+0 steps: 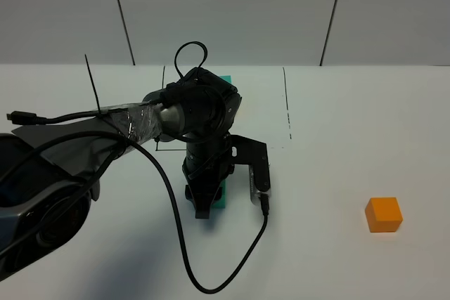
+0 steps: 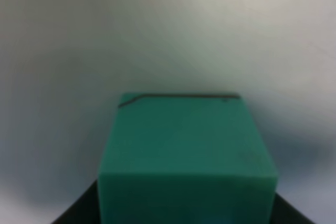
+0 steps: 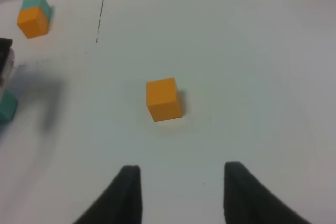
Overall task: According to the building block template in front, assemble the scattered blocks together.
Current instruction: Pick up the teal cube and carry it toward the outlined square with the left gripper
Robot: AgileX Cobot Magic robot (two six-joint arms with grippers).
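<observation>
The step in hand looks like the pick-up of the first loose piece. Low in the centre of the high view, the left gripper [image 1: 206,210] points down at the table [image 1: 337,258]. Its jaws are clenched on the two sides of the teal cube [image 2: 186,150], which fills the lower middle of the left wrist view. I cannot tell whether the cube rests on the surface or is just clear of it. At the lower right of the high view the orange cube [image 1: 383,214] sits alone, well apart from the teal one. The right gripper [image 3: 181,166] hangs over it from the near side, released, with its jaws apart and nothing between them. Farther back, in the upper centre, the building block template [image 3: 34,17] lies inside the thin black outline [image 1: 287,103], mostly hidden by the arm in the high view. The right wrist view shows it at upper left, teal and orange joined face to face. In my judgement the next move must bring the two loose cubes together, faces flush and in the template's order. The count is one loose teal cube, one loose orange cube, one joined template pair, one outline and two grippers.
</observation>
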